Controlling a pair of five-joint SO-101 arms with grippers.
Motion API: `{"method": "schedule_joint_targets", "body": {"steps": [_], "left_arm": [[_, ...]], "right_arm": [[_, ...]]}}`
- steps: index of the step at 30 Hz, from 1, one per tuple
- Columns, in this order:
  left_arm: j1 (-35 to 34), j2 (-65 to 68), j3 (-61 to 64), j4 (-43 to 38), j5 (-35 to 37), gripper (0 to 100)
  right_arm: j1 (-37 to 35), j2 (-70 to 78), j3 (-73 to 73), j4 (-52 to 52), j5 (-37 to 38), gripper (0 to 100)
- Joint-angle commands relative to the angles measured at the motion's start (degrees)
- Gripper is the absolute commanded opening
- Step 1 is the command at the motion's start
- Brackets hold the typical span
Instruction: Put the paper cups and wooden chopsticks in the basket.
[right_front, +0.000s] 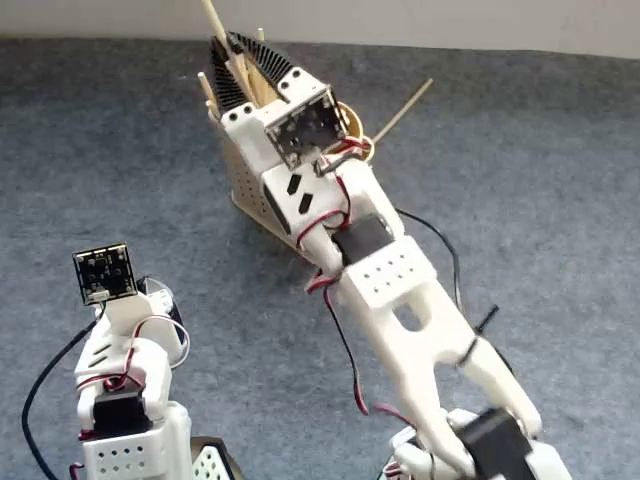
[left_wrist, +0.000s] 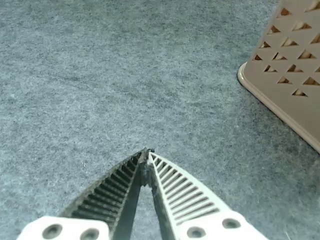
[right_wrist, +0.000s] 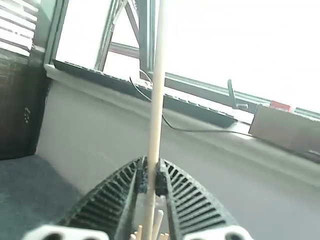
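One-armed: clamping chopstick (right_wrist: 157, 90) upright in right gripper (right_wrist: 151, 176), hovering straight above basket (right_front: 245, 195) at 12 o'clock; holding left gripper (left_wrist: 148, 159) together at 8 o'clock.

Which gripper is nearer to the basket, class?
Right. The right gripper sits above the basket, shut on a chopstick; the left gripper is over the carpet beside it, closed.

Daylight pours through the wide glass window (right_wrist: 240, 45), washing it out to white glare; the grey felt-covered counter (right_front: 560, 180) is evenly lit, with soft faint shadows.
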Motion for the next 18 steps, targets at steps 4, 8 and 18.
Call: {"method": "schedule_joint_targets", "body": {"steps": [4, 8, 18], "left_arm": [[0.92, -0.66, -0.4, -1.05, -0.53, 1], [0.84, -0.66, -0.4, -1.05, -0.53, 1], [0.92, -0.66, -0.4, -1.05, -0.53, 1]], "right_arm": [[2.42, 11.74, -6.73, -7.52, 0.62, 0.6], [2.33, 14.29, -6.9, -8.84, 0.62, 0.7], [1.19, 7.96, -0.75, -8.13, 0.35, 12.2]]}}
